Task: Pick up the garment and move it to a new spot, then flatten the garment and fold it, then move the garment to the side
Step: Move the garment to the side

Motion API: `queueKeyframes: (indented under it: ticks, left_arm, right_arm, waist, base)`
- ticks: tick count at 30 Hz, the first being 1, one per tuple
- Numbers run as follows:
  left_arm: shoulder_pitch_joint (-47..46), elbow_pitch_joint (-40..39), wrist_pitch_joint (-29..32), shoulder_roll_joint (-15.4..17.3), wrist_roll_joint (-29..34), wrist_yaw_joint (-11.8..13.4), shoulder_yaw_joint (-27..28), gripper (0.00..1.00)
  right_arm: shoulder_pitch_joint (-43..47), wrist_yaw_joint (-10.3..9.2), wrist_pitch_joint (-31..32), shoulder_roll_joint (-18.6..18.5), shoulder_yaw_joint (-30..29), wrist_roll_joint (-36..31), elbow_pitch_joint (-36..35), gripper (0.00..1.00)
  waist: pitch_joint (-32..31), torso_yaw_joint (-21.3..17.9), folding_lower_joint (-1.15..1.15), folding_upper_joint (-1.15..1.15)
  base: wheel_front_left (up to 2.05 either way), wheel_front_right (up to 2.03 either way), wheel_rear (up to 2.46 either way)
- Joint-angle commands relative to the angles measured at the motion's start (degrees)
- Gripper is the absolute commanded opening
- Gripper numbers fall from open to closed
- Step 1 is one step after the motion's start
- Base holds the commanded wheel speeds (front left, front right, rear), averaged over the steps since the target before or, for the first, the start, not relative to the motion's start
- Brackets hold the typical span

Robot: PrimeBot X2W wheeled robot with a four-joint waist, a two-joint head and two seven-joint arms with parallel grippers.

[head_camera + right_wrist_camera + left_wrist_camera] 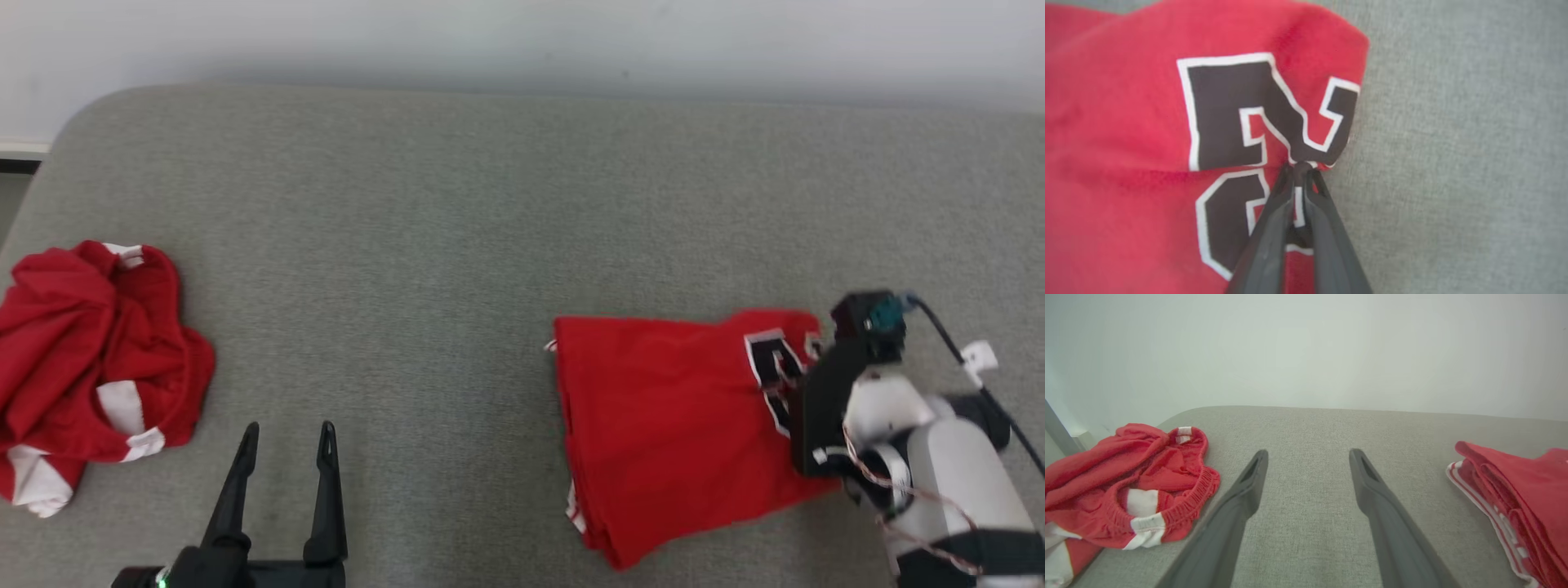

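- Right pincer (1300, 173): fingers pressed together, pinching the edge of the folded red garment (1126, 122) at the foot of its printed marking.
- Marking: black block characters (1257, 110) with white outline, creased by the fold; cannot read them.
- Garment lies flat at the right of the tabletop (449, 245), with a white-striped hem along its near-left edge.
- Tabletop: grey woven cover, rounded far-left corner, bare between the two cloths.
- Left pincer (288, 429): fingers spread, holding nothing, over bare grey cover.
- Crumpled red garment (90, 359) with white bands at the far left, well apart.
- Pale plain wall (522, 41) behind.
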Motion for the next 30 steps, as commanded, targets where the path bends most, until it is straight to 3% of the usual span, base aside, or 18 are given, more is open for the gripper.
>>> queueKeyframes:
  ticks: [1,10,18,24,30]
  left_arm:
    - [-1.0,-0.7,-0.2,0.0,0.4,0.1,0.2,1.0]
    - [-5.2,-4.8,-0.2,0.0,2.7,-1.3,0.5,1.0]
    - [-11.3,-10.1,-0.2,1.9,5.2,-3.5,-0.2,1.0]
    - [-14.3,-12.2,-0.2,3.9,6.1,-4.4,-1.9,1.0]
    - [-15.6,-14.2,-0.2,5.5,6.5,-4.6,-2.9,1.0]
  right_arm:
    - [-2.7,-0.15,-1.8,-1.2,1.1,0.3,0.9,0.0]
    - [-14.3,-0.14,-5.0,-7.5,7.4,0.1,6.0,0.0]
    - [-22.5,-0.14,-9.4,-18.3,6.9,-3.0,8.1,0.0]
    - [-26.0,-0.14,-14.9,-24.1,4.5,-5.3,11.0,0.0]
    - [-28.4,-0.14,-21.3,-26.7,2.3,-7.3,14.1,0.0]
  waist:
    - [2.1,-2.8,0.01,0.0]
    - [8.6,-12.0,0.01,0.0]
    - [18.2,-18.9,0.01,0.0]
    - [23.1,-21.1,0.01,0.0]
    - [26.2,-22.2,0.01,0.0]
  base:
    - [0.0,0.0,0.0]
    - [0.0,0.0,0.0]
    - [0.0,0.0,0.0]
    - [0.0,0.0,0.0]
    - [0.0,0.0,0.0]
